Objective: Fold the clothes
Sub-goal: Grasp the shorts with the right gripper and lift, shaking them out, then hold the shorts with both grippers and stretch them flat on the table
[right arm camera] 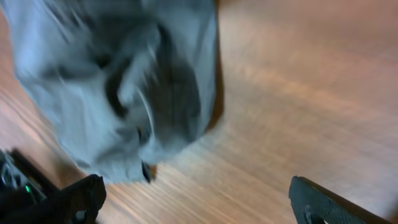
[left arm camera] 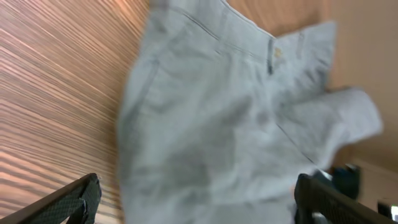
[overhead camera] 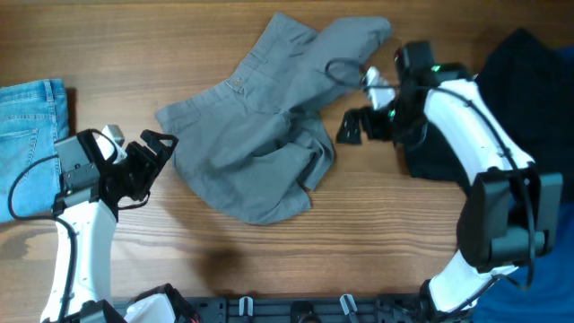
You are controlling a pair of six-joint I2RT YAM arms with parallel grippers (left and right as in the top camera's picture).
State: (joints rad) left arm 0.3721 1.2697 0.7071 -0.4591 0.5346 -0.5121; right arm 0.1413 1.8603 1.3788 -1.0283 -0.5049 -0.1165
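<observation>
Grey shorts (overhead camera: pixel 260 152) lie bunched up on the worktop (overhead camera: pixel 359 251), so the left gripper (overhead camera: pixel 156 167) and right gripper (overhead camera: pixel 360 104), both spread wide and empty, should pinch opposite edges and pull them flat.

Crumpled grey shorts (overhead camera: pixel 260 135) at centre, light-blue denim (overhead camera: pixel 31 135) far left, dark garment (overhead camera: pixel 529 81) far right

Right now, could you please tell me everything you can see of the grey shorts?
The shorts are plain mid-grey cloth, woven by the look, with a waistband, a button and stitched seams. They lie crumpled and unfolded, partly doubled over themselves, resting on the middle of the wooden table.
</observation>
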